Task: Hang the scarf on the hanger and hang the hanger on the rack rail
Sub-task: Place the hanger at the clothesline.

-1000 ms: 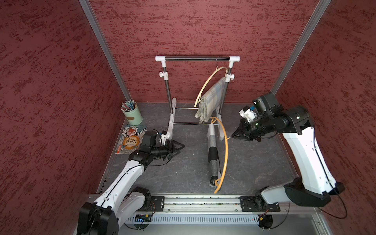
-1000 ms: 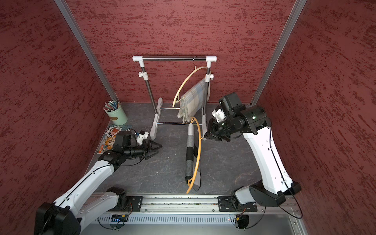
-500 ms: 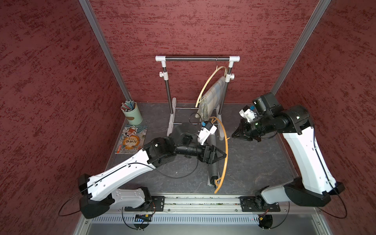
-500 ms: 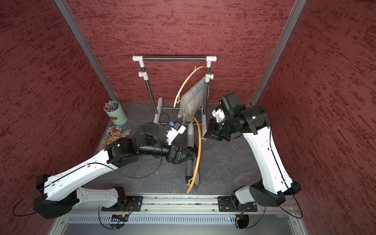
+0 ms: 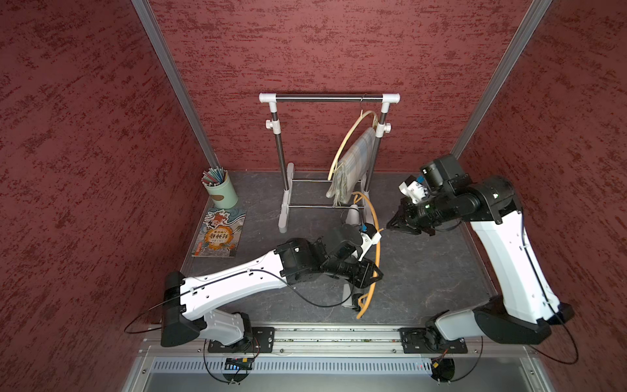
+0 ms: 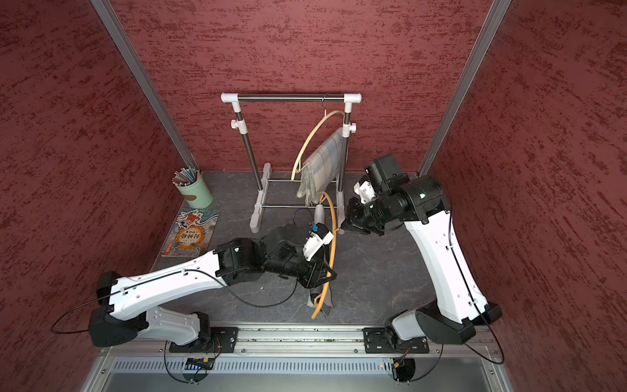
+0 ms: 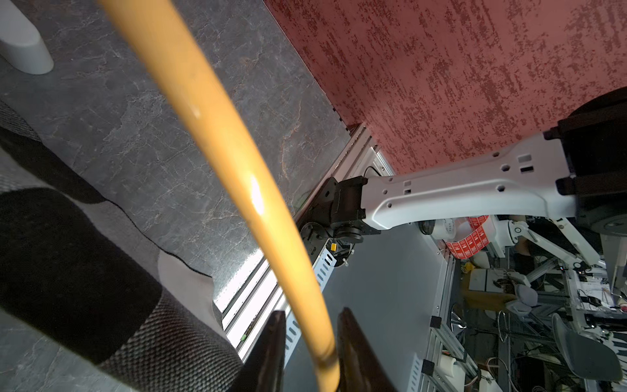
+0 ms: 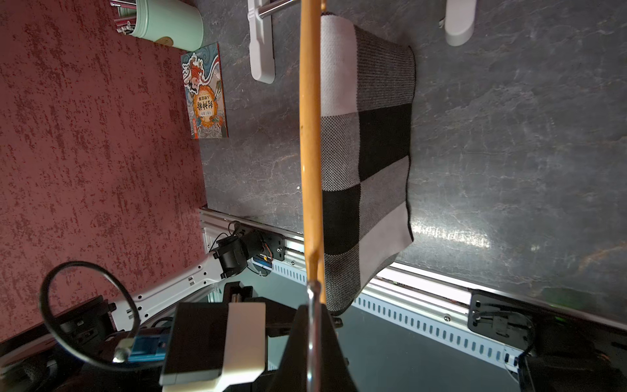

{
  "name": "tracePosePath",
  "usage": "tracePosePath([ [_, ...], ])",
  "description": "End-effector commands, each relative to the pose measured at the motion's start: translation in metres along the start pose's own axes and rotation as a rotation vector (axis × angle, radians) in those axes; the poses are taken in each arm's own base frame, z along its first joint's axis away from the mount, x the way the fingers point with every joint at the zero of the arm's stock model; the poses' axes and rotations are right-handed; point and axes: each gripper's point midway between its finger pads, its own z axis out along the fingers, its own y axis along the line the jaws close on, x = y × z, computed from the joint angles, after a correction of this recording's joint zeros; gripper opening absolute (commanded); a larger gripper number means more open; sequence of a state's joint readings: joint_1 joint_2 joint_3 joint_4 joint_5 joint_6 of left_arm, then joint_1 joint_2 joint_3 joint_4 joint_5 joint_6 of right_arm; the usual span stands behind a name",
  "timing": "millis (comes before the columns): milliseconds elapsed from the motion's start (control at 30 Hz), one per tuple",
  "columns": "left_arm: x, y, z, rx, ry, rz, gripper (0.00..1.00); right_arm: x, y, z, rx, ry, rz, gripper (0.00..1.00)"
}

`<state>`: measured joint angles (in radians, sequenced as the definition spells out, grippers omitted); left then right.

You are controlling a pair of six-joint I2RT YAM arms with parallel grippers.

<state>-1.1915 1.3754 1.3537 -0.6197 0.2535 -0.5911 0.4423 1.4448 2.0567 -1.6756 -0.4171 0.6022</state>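
An orange wooden hanger (image 5: 377,244) hangs tilted above the table's middle in both top views. Its metal hook (image 8: 311,325) is pinched in my right gripper (image 5: 388,228), which is shut. My left gripper (image 5: 373,273) reaches in from the left and is shut on the hanger's lower wooden arm (image 7: 230,163); its dark fingers (image 7: 274,339) flank the wood closely. The scarf (image 8: 380,135), checked black, grey and white, hangs folded over the hanger, above the dark table. In a top view both its ends show past my left gripper (image 6: 330,275).
A white clothes rack (image 5: 329,98) stands at the back, carrying a pale hanger draped with a plaid cloth (image 5: 353,163). A green cup of pencils (image 5: 220,190) and a picture booklet (image 5: 219,234) sit at the back left. Red walls close in on three sides.
My left arm swung from the table's left side across to the hanger, and its jaws closed round the lower wooden arm. The right arm and the hook have not moved.
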Motion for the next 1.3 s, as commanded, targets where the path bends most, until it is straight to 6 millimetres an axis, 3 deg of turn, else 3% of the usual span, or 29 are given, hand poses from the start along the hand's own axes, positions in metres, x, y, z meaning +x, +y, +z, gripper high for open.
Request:
tracePosePath([
  [0,-0.008,-0.005,-0.004,0.013,-0.032,-0.008,0.00,0.011,0.011,-0.010,-0.072,0.014,-0.009,0.00],
  [67,-0.010,-0.005,-0.008,-0.001,-0.038,-0.015,0.00,0.009,0.014,-0.011,-0.085,0.006,-0.014,0.00],
  [100,-0.014,-0.004,-0.015,-0.013,-0.054,-0.017,0.00,0.009,0.016,-0.013,-0.099,0.001,-0.027,0.05],
  [167,-0.022,-0.006,-0.039,-0.003,-0.103,-0.035,0.00,0.006,0.027,-0.018,-0.158,-0.039,-0.086,0.48],
  [200,-0.027,-0.010,-0.055,0.025,-0.128,-0.044,0.00,0.003,0.031,-0.023,-0.181,-0.078,-0.125,0.62],
  [267,-0.032,-0.020,-0.088,0.103,-0.161,-0.062,0.00,-0.007,0.032,-0.033,-0.193,-0.209,-0.214,0.78],
  [400,-0.037,-0.022,-0.151,0.208,-0.216,-0.105,0.00,-0.024,0.032,-0.064,-0.260,-0.564,-0.369,0.96],
  [533,-0.031,-0.029,-0.189,0.306,-0.222,-0.109,0.00,-0.024,0.042,-0.112,-0.446,-0.986,-0.522,0.98],
  [600,-0.030,-0.035,-0.204,0.351,-0.224,-0.107,0.00,-0.018,0.045,-0.114,-0.505,-1.072,-0.604,0.98],
  [833,-0.042,-0.066,-0.263,0.473,-0.311,-0.043,0.00,-0.022,0.045,-0.060,-0.528,-0.936,-0.680,0.98],
  [933,-0.053,-0.072,-0.280,0.526,-0.345,-0.032,0.00,-0.020,0.043,-0.049,-0.533,-0.915,-0.708,0.98],
  [1100,-0.089,-0.049,-0.297,0.551,-0.399,-0.087,0.00,-0.018,0.040,-0.041,-0.500,-0.893,-0.751,0.98],
  [1267,-0.129,-0.029,-0.319,0.534,-0.445,-0.030,0.00,-0.016,0.034,-0.034,-0.477,-0.874,-0.758,0.98],
])
